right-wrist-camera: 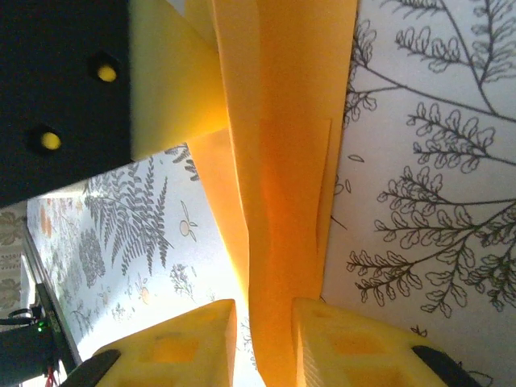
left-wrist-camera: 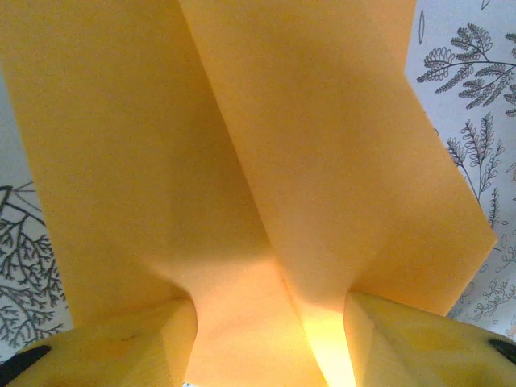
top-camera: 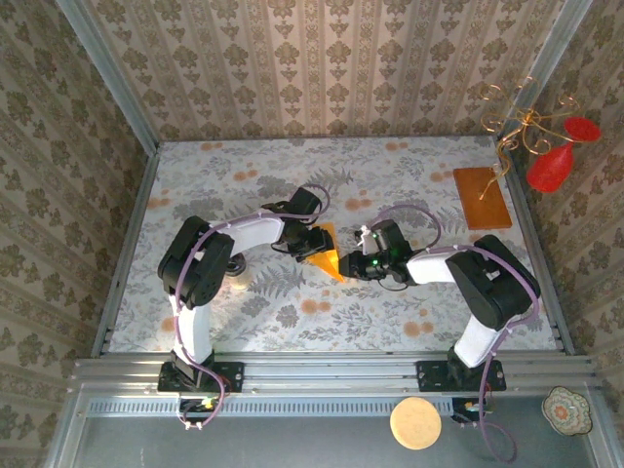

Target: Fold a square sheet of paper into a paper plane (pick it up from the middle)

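The square sheet of paper, bright orange-yellow and folded into long layers, stands up off the flowered table between both grippers. My left gripper is over it at the left. In the left wrist view the paper bunches between the two yellow fingers and touches both, my left gripper part open. My right gripper is at the paper's right end. In the right wrist view the folded strip runs between its parted jaws, against one finger and clear of the other; the right gripper is part open.
A darker brown-orange board lies at the back right of the table. Red glass ornaments hang over the right wall. A round cork disc and a patterned dish sit on the near rail.
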Available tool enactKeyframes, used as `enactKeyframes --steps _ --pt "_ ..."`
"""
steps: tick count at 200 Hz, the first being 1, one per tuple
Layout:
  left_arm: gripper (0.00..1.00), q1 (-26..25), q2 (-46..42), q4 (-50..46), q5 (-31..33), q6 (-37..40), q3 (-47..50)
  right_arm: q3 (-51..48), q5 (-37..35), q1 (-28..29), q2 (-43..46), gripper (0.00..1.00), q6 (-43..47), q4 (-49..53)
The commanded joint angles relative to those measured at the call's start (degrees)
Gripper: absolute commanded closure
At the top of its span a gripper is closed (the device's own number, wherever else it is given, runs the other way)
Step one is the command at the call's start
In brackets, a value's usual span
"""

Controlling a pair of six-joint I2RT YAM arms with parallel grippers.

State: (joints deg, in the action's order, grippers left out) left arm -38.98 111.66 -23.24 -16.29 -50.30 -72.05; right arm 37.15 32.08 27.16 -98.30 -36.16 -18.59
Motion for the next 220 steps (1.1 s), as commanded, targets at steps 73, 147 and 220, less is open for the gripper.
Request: enactKeyframes --steps 73,147,220 --pt "0.48 -0.02 3.39 -6.81 3.47 0.03 1.42 2.23 0.58 1.41 -1.89 0.82 1.62 5.35" --pt "0.48 0.05 3.28 -7.08 3.12 0.21 1.54 2.38 -0.23 1.61 -1.17 0.83 1.47 7.24" --pt "0.49 0.16 3.38 -6.82 2.61 0.30 1.48 3.67 -2.48 1.85 3.71 0.78 1.81 13.30"
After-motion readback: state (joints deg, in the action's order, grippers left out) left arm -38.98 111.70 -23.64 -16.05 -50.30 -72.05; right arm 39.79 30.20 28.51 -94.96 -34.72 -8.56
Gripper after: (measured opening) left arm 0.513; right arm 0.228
